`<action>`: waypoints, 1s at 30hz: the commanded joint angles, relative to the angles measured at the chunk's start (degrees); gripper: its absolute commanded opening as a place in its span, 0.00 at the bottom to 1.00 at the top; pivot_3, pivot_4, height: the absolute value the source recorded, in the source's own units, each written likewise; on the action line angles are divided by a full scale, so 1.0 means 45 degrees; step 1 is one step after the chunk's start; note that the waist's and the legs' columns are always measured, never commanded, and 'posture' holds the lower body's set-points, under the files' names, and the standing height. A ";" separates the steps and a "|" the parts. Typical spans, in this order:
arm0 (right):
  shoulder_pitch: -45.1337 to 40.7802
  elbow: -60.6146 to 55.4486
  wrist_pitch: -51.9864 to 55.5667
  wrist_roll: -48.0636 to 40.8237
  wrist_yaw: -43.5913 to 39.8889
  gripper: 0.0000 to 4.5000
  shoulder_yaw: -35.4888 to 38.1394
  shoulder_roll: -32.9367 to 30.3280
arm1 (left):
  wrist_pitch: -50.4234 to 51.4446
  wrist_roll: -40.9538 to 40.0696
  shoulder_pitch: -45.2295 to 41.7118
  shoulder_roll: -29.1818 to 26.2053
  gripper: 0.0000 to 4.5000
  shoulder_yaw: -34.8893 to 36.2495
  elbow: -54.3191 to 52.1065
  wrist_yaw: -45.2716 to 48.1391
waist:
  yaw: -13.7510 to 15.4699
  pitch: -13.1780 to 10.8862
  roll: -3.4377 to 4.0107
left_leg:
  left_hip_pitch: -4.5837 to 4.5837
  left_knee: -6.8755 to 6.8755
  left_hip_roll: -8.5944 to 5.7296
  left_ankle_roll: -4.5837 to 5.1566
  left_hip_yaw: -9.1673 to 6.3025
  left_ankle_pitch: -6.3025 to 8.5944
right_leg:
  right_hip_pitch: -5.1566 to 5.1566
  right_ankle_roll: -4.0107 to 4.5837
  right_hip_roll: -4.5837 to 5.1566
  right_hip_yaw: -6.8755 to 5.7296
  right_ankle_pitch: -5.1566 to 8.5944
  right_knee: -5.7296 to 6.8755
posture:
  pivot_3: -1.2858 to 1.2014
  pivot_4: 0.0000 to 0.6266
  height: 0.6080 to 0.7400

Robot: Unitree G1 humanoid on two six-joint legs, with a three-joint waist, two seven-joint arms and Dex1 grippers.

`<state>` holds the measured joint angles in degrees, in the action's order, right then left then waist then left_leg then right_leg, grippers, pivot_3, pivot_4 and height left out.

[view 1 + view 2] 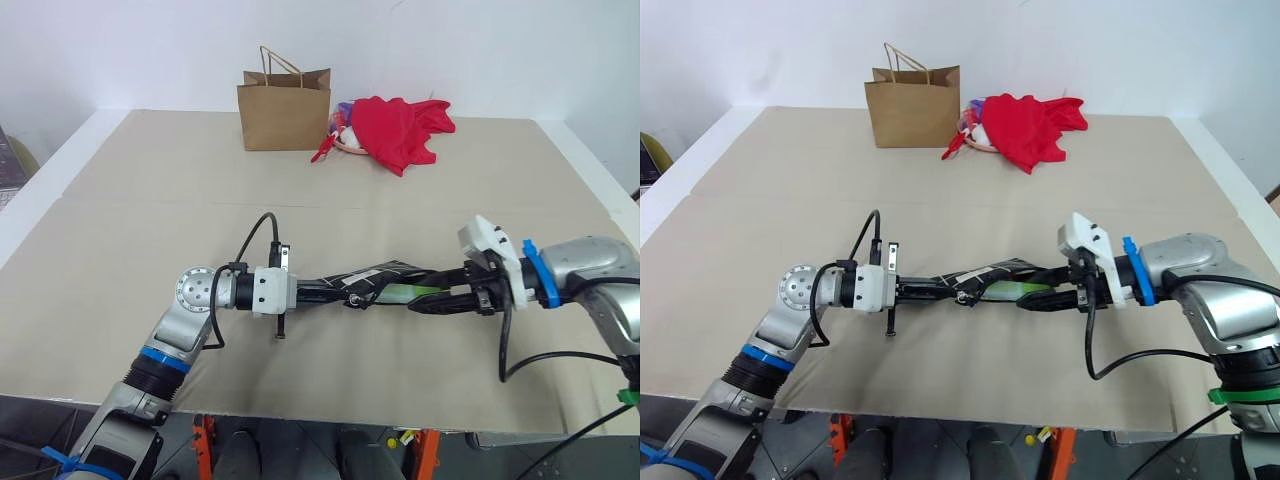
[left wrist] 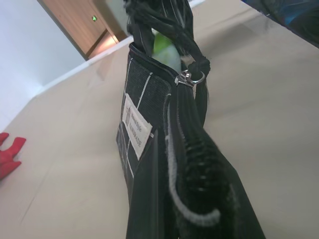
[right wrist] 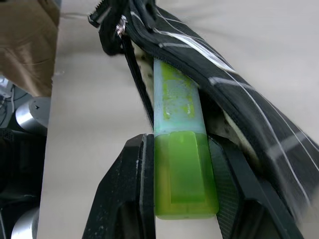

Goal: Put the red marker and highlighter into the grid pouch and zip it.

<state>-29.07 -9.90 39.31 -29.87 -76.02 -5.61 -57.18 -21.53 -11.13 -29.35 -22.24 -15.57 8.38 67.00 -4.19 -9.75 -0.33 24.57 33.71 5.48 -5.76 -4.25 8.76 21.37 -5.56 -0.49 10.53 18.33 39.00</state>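
The grid pouch (image 1: 372, 277), black with white lines, hangs above the table between my two grippers. My left gripper (image 1: 335, 289) is shut on one end of the pouch, near the white label (image 2: 135, 127) and the zipper pull (image 2: 192, 77). The mouth of the pouch stands open toward my right gripper (image 1: 422, 301). That gripper is shut on the lime-green highlighter (image 3: 180, 172), whose paler barrel end (image 3: 174, 99) lies inside the pouch's open mouth. The red marker is out of view.
A brown paper bag (image 1: 285, 108) stands at the back of the beige table (image 1: 130, 230). A red cloth (image 1: 402, 130) lies bunched to the right of the bag. The table's front edge (image 1: 330, 420) runs just below my arms.
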 commanded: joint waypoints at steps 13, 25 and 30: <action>0.0350 -0.0725 -0.0519 -0.0388 -0.0158 0.99 0.1115 0.0595 | -0.0034 -0.0042 0.0070 -0.0016 0.00 -0.0012 -0.0505 -0.0234 | 0.0053 0.0000 -0.0001 | 0.0005 -0.0007 0.0000 0.0000 0.0000 0.0000 | 0.0000 0.0002 0.0000 -0.0002 0.0001 -0.0001 | 0.52 0.24 1.00; 0.2719 -0.4030 -0.1454 -0.2540 0.0635 0.99 0.3198 0.1413 | -0.0288 -0.0162 -0.0254 -0.0533 0.00 0.0245 0.0191 0.0135 | -0.0043 -0.0002 -0.0006 | -0.0002 0.0005 0.0002 0.0000 0.0000 -0.0012 | -0.0007 -0.0004 -0.0001 -0.0015 -0.0013 0.0009 | 0.52 0.24 1.00; 0.2481 -0.3545 -0.2152 -0.1581 0.1132 0.99 0.2375 0.1891 | -0.0184 -0.0195 -0.0304 -0.0497 0.00 0.0238 0.0058 0.0174 | -0.0014 -0.0003 -0.0009 | 0.0005 0.0009 0.0002 -0.0023 0.0000 -0.0036 | -0.0006 -0.0011 0.0000 -0.0013 -0.0028 0.0007 | 0.52 0.24 1.00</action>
<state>-17.71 -25.89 31.12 -37.79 -71.14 5.12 -48.75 -22.11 -11.23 -29.48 -24.16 -15.53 10.16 67.96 -4.26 -9.76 -0.37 24.61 33.75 5.49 -5.86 -4.25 8.60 21.34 -5.61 -0.49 10.47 18.21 39.03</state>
